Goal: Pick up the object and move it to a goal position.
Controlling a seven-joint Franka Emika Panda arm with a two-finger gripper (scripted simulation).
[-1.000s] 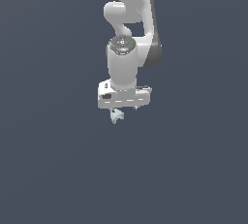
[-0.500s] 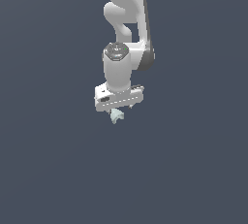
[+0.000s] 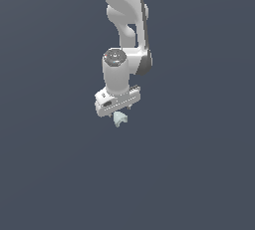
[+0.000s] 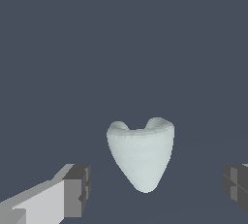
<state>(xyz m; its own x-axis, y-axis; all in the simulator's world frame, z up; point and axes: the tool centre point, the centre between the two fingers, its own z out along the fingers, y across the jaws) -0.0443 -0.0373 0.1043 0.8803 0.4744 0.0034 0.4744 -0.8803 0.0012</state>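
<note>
One pale object (image 4: pixel 141 156), between spread tool (image 4: pixel 157 189) fingers (image 4: pixel 76 190), neither touching it

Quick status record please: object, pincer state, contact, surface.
object: pale mint-white piece, cup-like, tapering to a point
pincer: open, fingers wide on either side of the piece
contact: none visible; gaps on both sides in the wrist view
position: exterior view shows the piece just under the pincer
surface: plain dark grey floor
</note>
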